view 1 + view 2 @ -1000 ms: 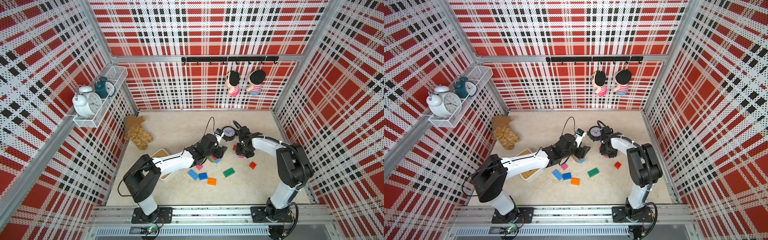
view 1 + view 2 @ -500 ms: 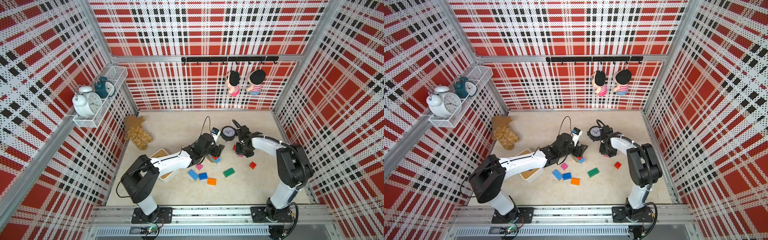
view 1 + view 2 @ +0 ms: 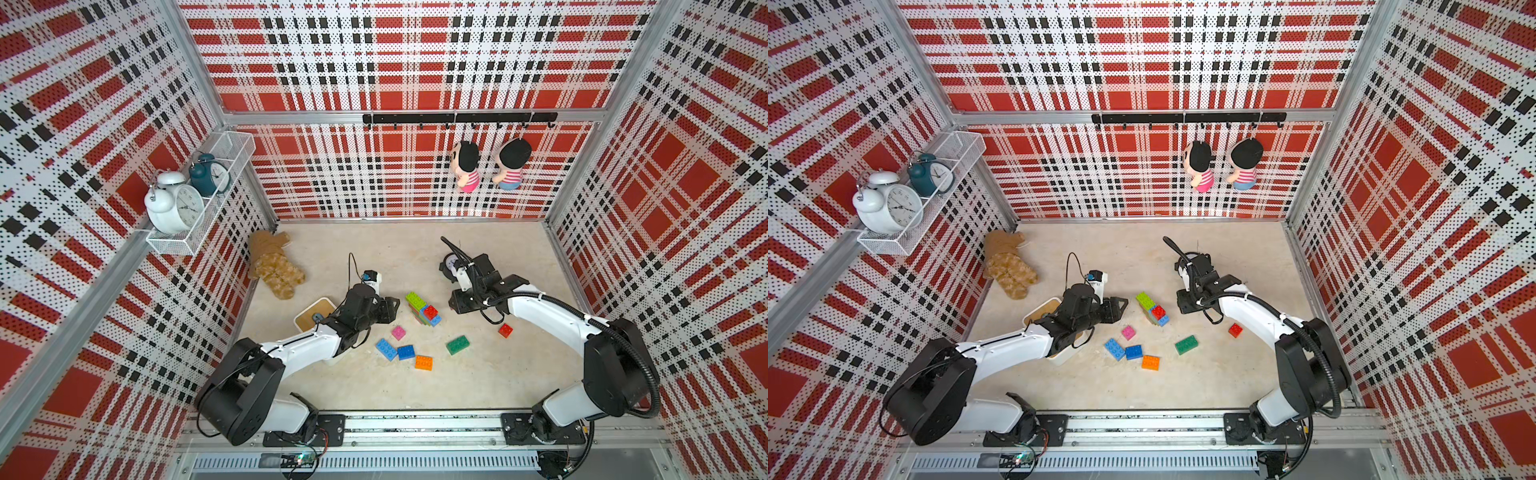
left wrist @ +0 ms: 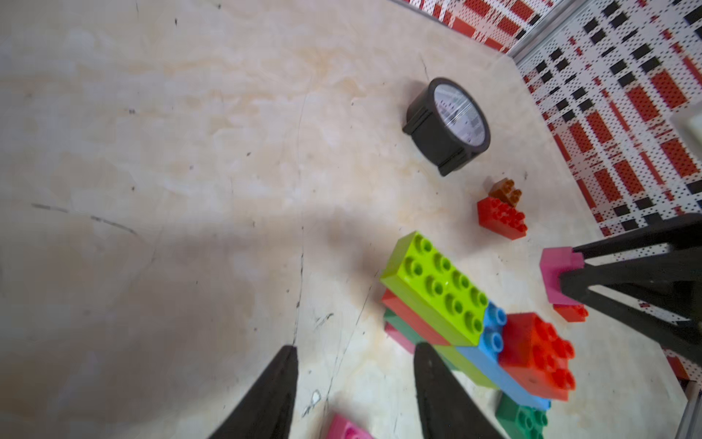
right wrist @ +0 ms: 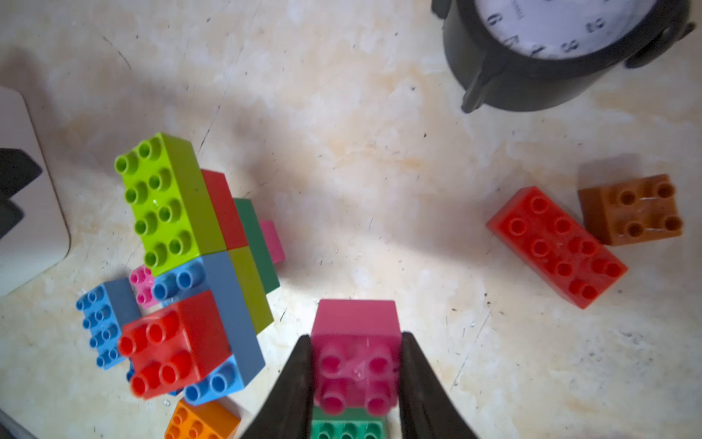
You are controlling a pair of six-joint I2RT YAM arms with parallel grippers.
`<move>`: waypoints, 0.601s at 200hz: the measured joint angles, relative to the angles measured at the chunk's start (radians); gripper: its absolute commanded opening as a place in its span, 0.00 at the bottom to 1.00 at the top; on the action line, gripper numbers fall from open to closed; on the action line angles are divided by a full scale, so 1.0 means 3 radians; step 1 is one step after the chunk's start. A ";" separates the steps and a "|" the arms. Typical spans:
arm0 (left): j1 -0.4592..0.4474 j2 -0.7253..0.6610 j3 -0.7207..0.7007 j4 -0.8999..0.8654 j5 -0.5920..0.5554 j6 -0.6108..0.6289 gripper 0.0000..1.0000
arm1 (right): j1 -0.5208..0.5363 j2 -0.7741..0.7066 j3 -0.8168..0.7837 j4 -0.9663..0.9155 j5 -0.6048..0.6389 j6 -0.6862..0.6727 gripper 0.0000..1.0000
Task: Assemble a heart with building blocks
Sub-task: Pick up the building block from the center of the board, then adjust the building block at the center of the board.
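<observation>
where the studded plastic stack (image 3: pixel 423 309) stands near the middle of the table (image 3: pixel 374 249), it is flanked by both arms. a square pink block (image 5: pixel 357 357) is pinched by the right gripper (image 5: pixel 356 340) just beside the stack. the left gripper (image 4: pixel 355 346) is held spread and empty on the opposite side. a round black clock (image 5: pixel 551 49), a red block (image 5: pixel 556 247) and a brown block (image 5: pixel 630 209) are crowded near the right gripper. bare marbled surface is left toward the far edge.
</observation>
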 measured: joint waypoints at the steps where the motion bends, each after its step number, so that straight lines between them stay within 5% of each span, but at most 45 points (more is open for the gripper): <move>1: 0.0000 0.0005 -0.0004 0.0000 0.0003 -0.0004 0.48 | 0.0001 0.0000 -0.0003 0.0000 -0.0003 -0.0003 0.11; 120: -0.0048 0.0609 0.0364 0.0109 0.0156 -0.0057 0.43 | 0.0266 0.0009 -0.0074 -0.0038 -0.0223 -0.0205 0.09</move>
